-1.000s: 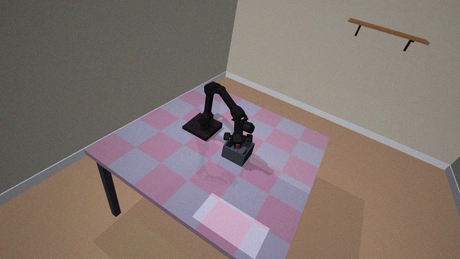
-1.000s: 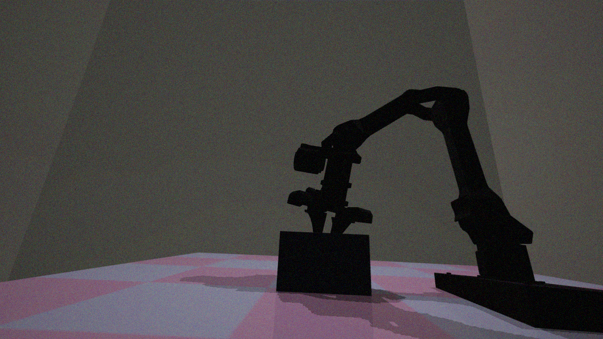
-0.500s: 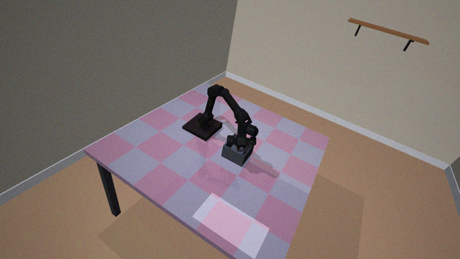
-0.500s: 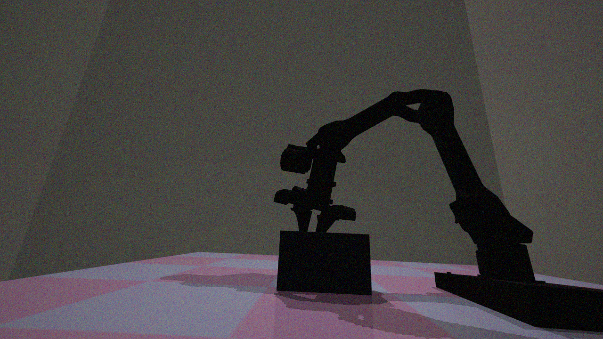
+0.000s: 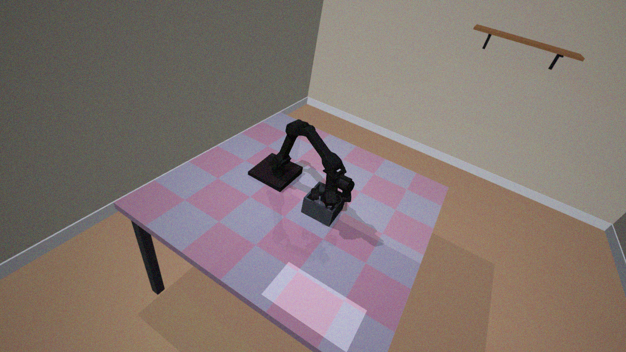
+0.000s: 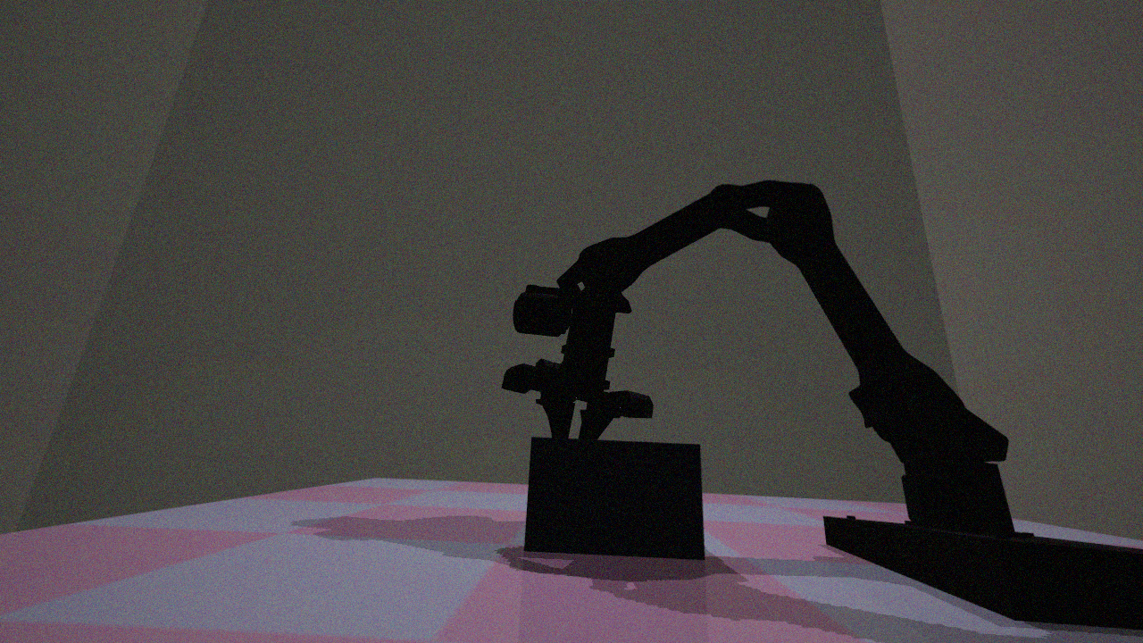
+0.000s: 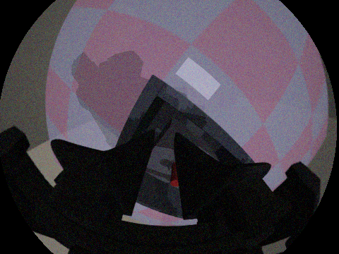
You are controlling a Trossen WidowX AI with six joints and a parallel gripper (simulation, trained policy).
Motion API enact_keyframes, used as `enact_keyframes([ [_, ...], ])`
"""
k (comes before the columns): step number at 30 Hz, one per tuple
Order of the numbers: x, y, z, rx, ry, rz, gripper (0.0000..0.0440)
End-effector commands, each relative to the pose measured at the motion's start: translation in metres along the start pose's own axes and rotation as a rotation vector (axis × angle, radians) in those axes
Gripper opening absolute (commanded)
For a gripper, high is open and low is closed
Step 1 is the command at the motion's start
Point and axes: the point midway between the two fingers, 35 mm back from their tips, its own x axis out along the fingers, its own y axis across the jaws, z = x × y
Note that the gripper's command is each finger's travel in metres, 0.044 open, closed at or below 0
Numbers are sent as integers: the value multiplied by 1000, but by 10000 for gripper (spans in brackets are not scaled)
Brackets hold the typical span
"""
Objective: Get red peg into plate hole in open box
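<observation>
The dark grey open box point(image 5: 317, 214) point(image 6: 613, 496) point(image 7: 212, 132) stands on the checkered table, right of the arm's base. My gripper point(image 5: 326, 197) point(image 6: 578, 428) point(image 7: 164, 135) reaches down into the box, with its fingertips below the rim. In the wrist view the fingers stand a little apart with a gap between them. Only a small piece of the red peg point(image 7: 174, 177) shows, low in the box beside the right finger, over the grey bottom plate point(image 7: 159, 156). The left finger is clear of it. The hole is in view. Neither the top nor the exterior view shows the peg.
The arm's black base plate point(image 5: 275, 175) point(image 6: 998, 572) sits behind and left of the box. A pale rectangle point(image 5: 313, 301) point(image 7: 198, 78) is marked near the table's front edge. A wooden shelf point(image 5: 527, 41) hangs on the far wall.
</observation>
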Motion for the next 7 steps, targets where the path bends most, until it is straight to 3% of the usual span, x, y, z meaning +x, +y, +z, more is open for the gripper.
enact_keyframes([
  [1, 0, 2, 7, -7, 10, 0, 100],
  [7, 3, 0, 18, -7, 29, -10, 89],
])
